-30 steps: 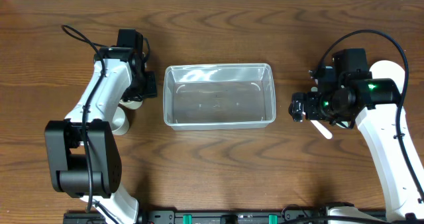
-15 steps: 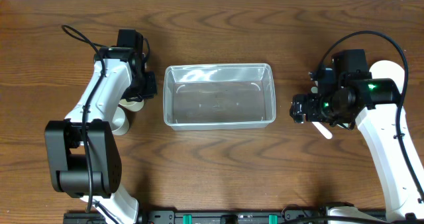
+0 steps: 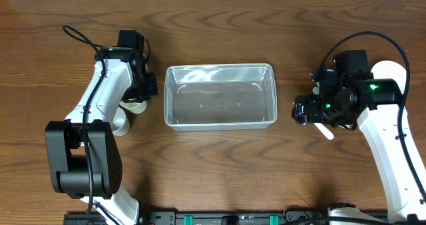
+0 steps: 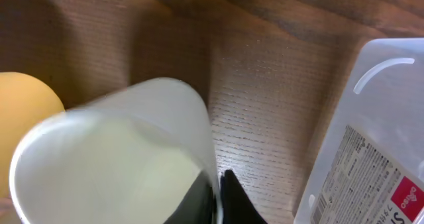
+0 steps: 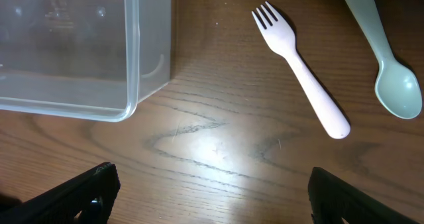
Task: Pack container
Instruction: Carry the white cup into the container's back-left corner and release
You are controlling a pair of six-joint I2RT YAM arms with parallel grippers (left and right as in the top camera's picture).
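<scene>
The clear plastic container sits empty at the table's middle; its corner shows in the left wrist view and the right wrist view. My left gripper is shut on the rim of a white cup, just left of the container. My right gripper is open and empty above bare wood, right of the container. A pink fork and a pale green spoon lie beyond it.
A yellow bowl lies left of the held cup. A white cup stands by the left arm. A white round object sits partly under the right arm.
The left gripper with the cup has shifted very slightly. The right arm has barely moved.
</scene>
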